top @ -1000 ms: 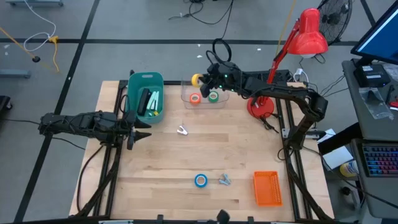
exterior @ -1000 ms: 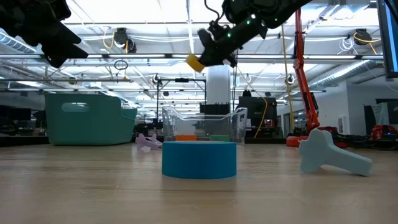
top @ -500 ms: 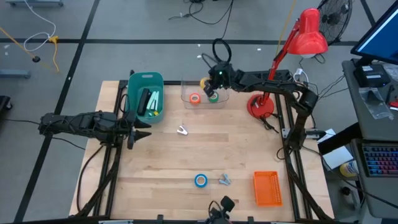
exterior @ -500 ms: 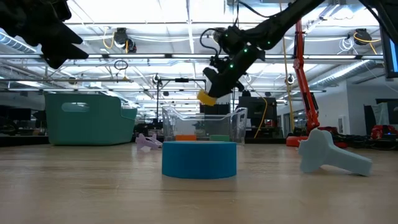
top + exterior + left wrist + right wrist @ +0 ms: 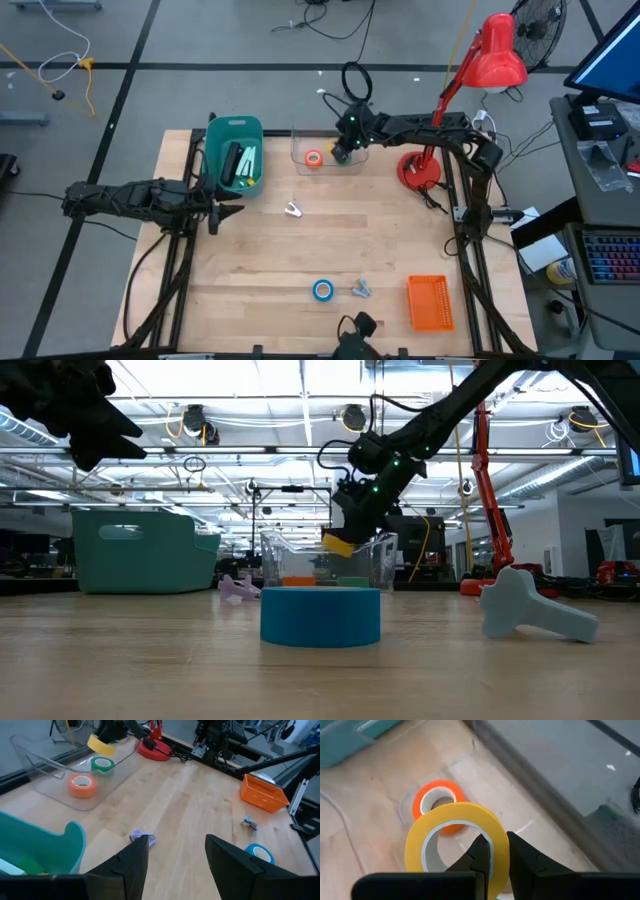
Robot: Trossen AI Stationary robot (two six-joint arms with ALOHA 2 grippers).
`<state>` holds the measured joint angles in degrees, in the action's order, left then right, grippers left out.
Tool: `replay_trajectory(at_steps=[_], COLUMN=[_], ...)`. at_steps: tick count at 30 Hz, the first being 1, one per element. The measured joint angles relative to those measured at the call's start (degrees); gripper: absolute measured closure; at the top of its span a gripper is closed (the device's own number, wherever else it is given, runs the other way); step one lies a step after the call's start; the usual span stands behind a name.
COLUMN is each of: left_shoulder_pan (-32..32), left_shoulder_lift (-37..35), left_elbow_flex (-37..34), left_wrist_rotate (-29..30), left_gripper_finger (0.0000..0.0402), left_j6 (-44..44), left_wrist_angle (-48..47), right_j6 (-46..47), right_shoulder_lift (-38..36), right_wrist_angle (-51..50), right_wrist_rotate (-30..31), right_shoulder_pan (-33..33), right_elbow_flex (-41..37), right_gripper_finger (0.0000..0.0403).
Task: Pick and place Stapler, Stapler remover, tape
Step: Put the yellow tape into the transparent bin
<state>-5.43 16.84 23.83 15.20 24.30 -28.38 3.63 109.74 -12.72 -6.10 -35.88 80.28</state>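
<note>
My right gripper is over the clear tray at the table's far middle, shut on the yellow tape roll, which in the low view sits just below the tray's rim. The orange roll and the green roll lie flat in the tray. The blue roll lies flat near the table's near edge. A black stapler lies in the teal bin. My left gripper hangs open over the table's left side. My right gripper pinches the wall of the yellow roll, with one finger in the roll's open centre and the other outside. The fingers slant down from the table's right. The roll is lifted clear and tilted, above the green roll.
A small pale-purple piece lies mid-table and a small grey-blue piece lies beside the blue roll. An orange basket stands at the near right. A red lamp's base stands right of the tray.
My right gripper has carried the yellow roll down and a little toward the table's near edge and right, from well above the tray to within its walls. It has stayed shut on the roll throughout.
</note>
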Motion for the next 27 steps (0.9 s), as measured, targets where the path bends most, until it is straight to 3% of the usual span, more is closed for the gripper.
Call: replay_trajectory(at_steps=[10, 27], left_shoulder_pan=[0.00, 0.00], left_shoulder_lift=[0.00, 0.02], left_elbow_flex=[0.00, 0.00], left_wrist_rotate=[0.39, 0.42], left_gripper_finger=[0.0201, 0.0201], left_j6=[0.39, 0.28], left_wrist_angle=[0.00, 0.02], right_j6=[-1.13, -4.43], right_shoulder_lift=[3.15, 3.35], right_wrist_angle=[0.95, -0.33], right_wrist_rotate=[-0.12, 0.46], right_shoulder_pan=[-0.48, 0.36], right_elbow_flex=[0.25, 0.10], right_gripper_finger=[0.0371, 0.0333])
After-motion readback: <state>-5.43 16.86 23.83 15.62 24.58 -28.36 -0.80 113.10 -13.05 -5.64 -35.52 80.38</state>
